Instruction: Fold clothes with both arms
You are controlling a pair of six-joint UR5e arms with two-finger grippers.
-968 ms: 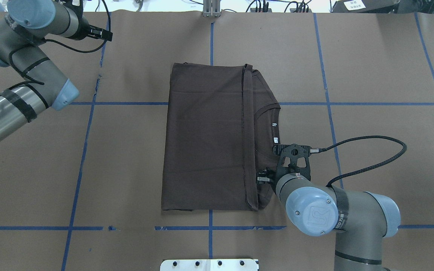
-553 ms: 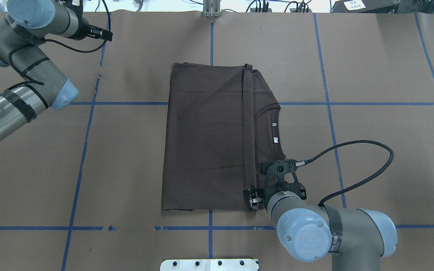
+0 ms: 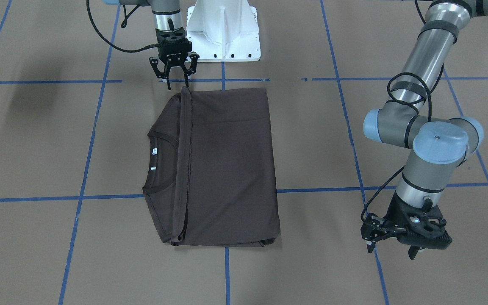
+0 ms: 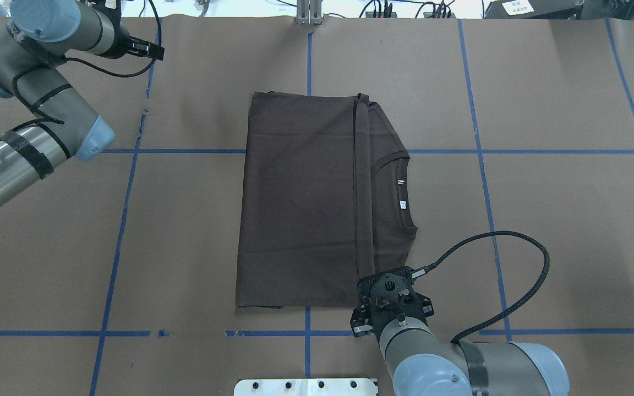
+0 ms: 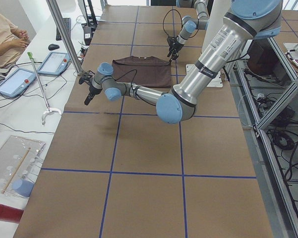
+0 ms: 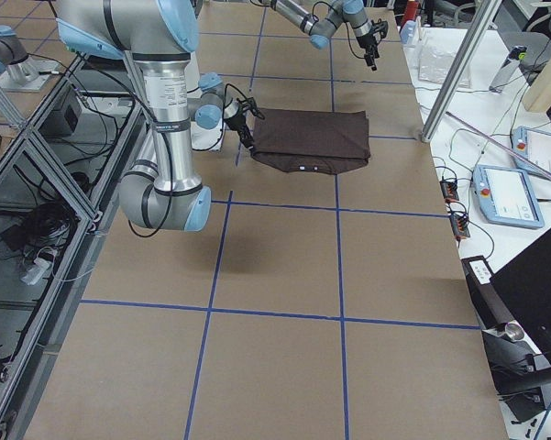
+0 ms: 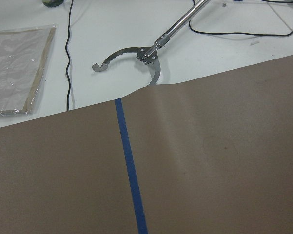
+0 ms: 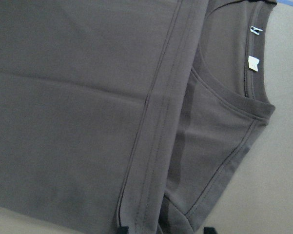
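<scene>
The dark grey-brown T-shirt (image 4: 300,203) lies folded flat at the table's middle, its folded hem edge running lengthwise. The collar and white neck tag (image 4: 403,204) show on its right side. It fills the right wrist view (image 8: 87,97). My right gripper (image 3: 178,84) is open and points down at the shirt's near right corner (image 4: 369,302), with its fingertips (image 8: 123,229) at the hem fold. My left gripper (image 3: 391,250) is open and empty, far off at the table's far left (image 4: 154,50), away from the shirt.
The white base pedestal (image 3: 223,29) stands at the near edge. Blue tape lines (image 4: 124,220) grid the brown table cover. A metal claw reach tool (image 7: 136,58) lies on the white bench past the far edge. An operator (image 5: 5,39) and tablets (image 5: 10,82) are there too.
My right gripper has moved from beside the collar back toward the robot, along the shirt's right side to its near corner. The left arm and the shirt have not moved.
</scene>
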